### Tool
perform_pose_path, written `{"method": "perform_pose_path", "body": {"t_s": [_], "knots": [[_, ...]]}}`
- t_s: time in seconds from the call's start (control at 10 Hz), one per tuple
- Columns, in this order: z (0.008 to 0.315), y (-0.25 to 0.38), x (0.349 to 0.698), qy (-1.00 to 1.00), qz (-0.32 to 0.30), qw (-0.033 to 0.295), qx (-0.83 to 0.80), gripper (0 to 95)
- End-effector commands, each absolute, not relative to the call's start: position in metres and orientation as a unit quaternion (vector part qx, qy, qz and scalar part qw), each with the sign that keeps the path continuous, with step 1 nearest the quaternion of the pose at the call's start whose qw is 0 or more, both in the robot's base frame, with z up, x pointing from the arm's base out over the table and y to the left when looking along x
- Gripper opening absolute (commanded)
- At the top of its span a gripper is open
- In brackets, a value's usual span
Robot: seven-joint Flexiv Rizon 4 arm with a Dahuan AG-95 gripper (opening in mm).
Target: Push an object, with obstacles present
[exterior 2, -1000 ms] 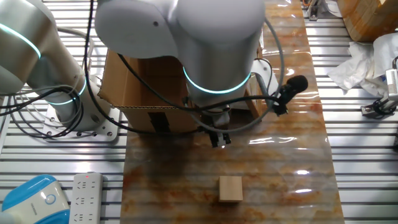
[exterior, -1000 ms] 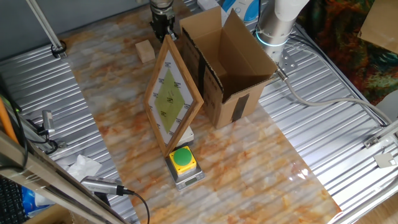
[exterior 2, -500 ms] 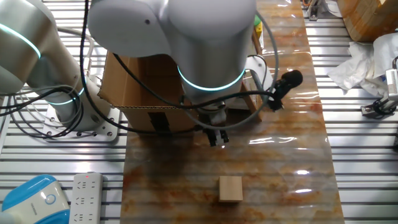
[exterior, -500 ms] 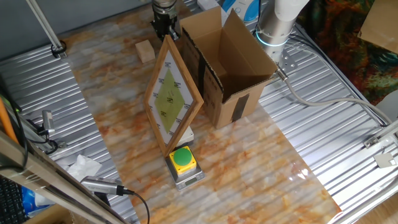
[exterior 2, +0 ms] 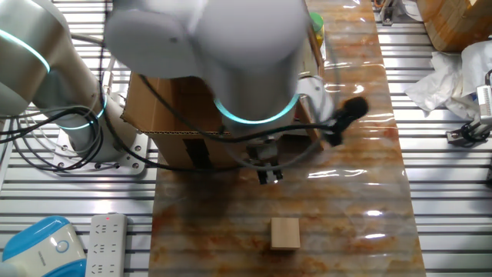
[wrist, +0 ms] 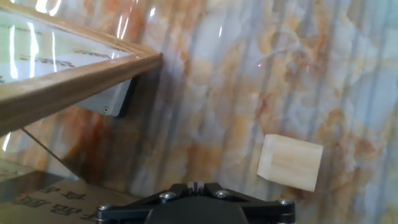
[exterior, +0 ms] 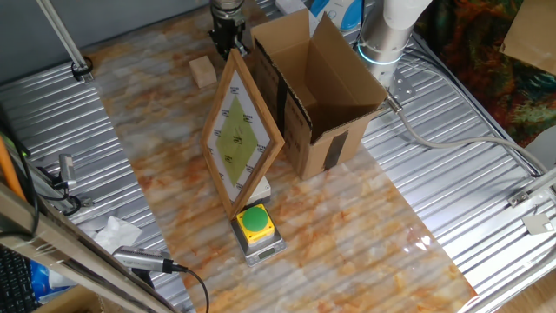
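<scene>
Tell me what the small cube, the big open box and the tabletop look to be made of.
Cube: pale unfinished wood, faint grain. Box: brown corrugated cardboard, matte, black tape. Tabletop: glossy marble-patterned surface, glare streaks; probably a printed laminate rather than stone.

Light-tan wooden cube, brown cardboard box with black tape, white board with yellow-green diamond, yellow-and-green button on grey base, orange-white marbled counter
</scene>
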State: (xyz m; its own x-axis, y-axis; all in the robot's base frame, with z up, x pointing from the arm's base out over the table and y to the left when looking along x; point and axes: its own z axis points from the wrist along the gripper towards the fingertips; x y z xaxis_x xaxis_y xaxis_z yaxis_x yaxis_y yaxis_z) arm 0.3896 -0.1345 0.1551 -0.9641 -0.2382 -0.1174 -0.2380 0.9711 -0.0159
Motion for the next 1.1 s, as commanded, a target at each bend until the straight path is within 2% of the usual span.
{"method": "perform_pose_path", "body": {"t_s": [0.1, 0.8, 0.9, 1.0, 1.1], "knots": [[0.1530, -0.1345, 0.3923, 0.992, 0.002, 0.078, -0.102, 0.0], [0.1530, -0.1345, 0.3923, 0.993, 0.008, 0.090, -0.079, 0.0], [0.1530, -0.1345, 0.3923, 0.993, 0.022, 0.081, -0.085, 0.0], [0.1530, -0.1345, 0.3923, 0.995, 0.039, 0.046, -0.084, 0.0], [0.1530, -0.1345, 0.3923, 0.995, 0.037, 0.029, -0.087, 0.0]]}}
